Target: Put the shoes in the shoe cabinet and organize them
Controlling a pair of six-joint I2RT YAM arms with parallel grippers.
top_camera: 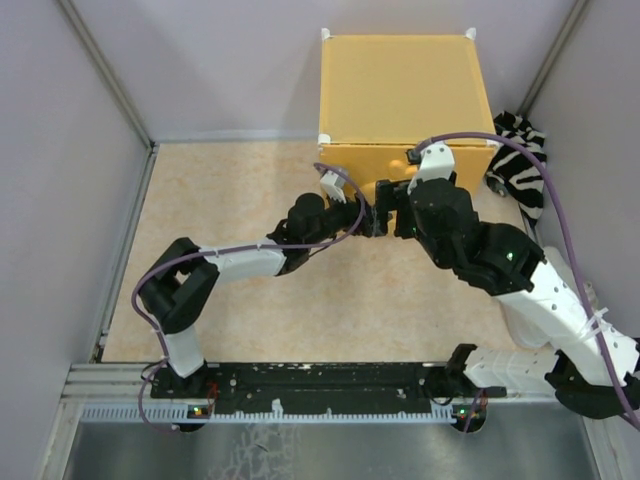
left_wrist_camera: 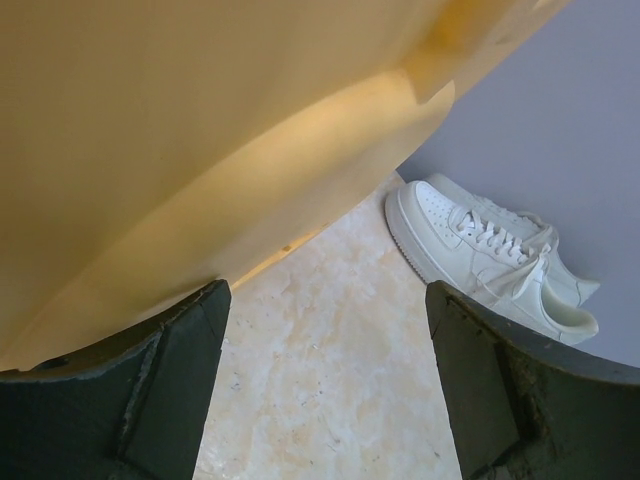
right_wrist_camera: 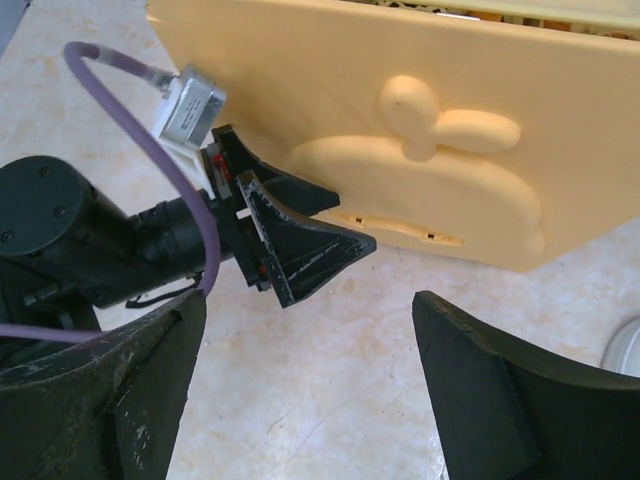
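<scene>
My left gripper (left_wrist_camera: 325, 300) and right gripper (right_wrist_camera: 310, 300) hang with jaws wide and empty, just near the door (right_wrist_camera: 400, 150) of the shoe cabinet (top_camera: 400, 90). It stands at the back of the surface (top_camera: 240, 190), with pale sneakers (left_wrist_camera: 490, 260) beside it.

At the upper right of the top view we see zebra-striped shoes against the grey wall panel (top_camera: 600, 100). The beige marbled tabletop (top_camera: 230, 190) fills the middle of the frame. A black rail (top_camera: 330, 378) runs along its lower edge.
</scene>
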